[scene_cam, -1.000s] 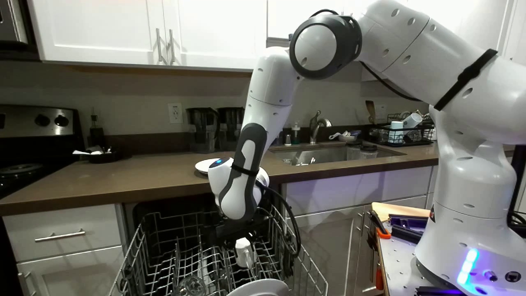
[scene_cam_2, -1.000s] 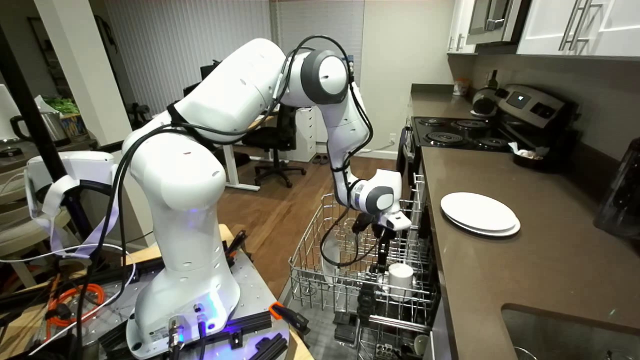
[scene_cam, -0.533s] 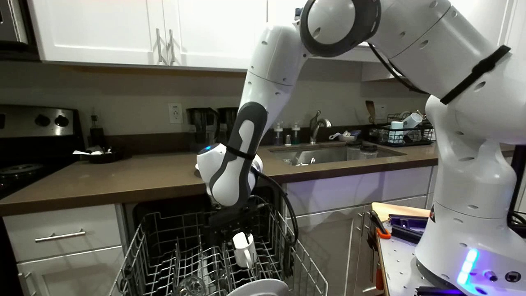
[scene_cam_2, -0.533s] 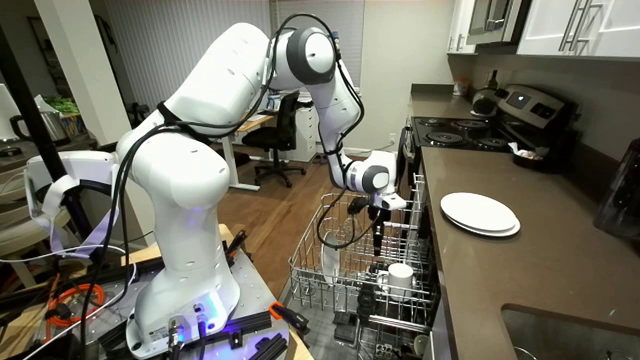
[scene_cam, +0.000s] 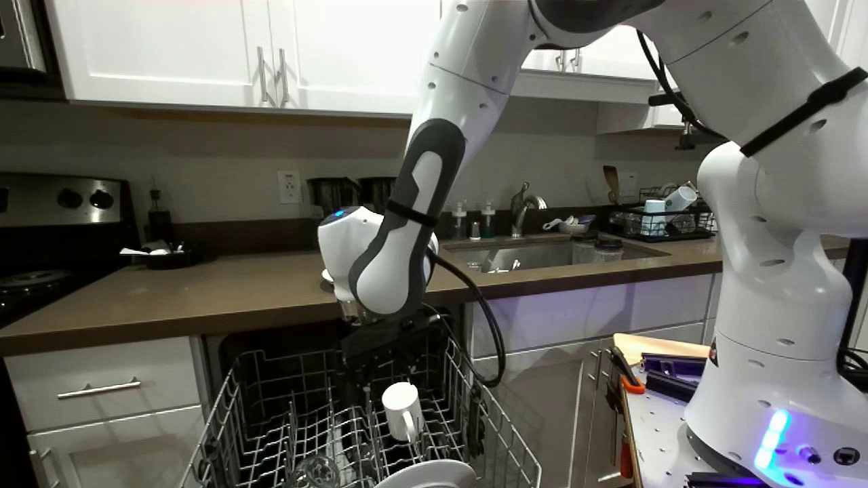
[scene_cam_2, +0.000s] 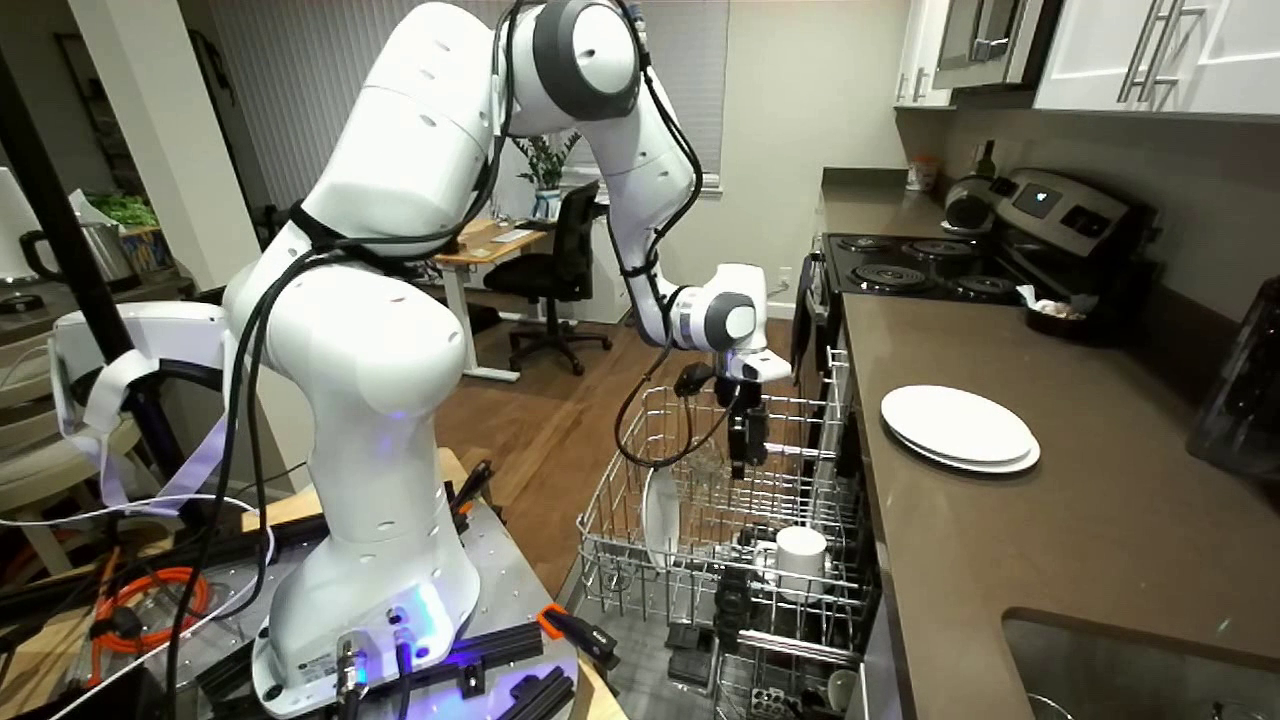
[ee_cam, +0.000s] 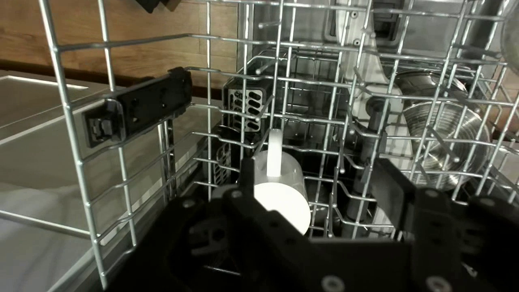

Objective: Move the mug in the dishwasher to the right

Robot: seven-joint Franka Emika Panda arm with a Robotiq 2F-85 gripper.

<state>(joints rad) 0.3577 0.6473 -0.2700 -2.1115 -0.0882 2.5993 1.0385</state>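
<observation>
The white mug stands upside down, base up, in the wire rack of the dishwasher. It also shows in an exterior view. In the wrist view the mug has its handle toward the top, and the left finger covers part of it. My gripper is open and empty above the rack. In an exterior view the gripper hangs higher than the mug and apart from it, toward the stove side. In an exterior view the gripper is dark and hard to make out against the rack.
A plate stands in the rack near a clear glass. Wire tines rise beside the mug. The counter edge runs along the rack, with stacked white plates on it. A black rail clip sits on the rack's side.
My gripper has risen from close beside the mug and drawn away toward the stove side. The mug stays at nearly the same spot and is now less covered.
</observation>
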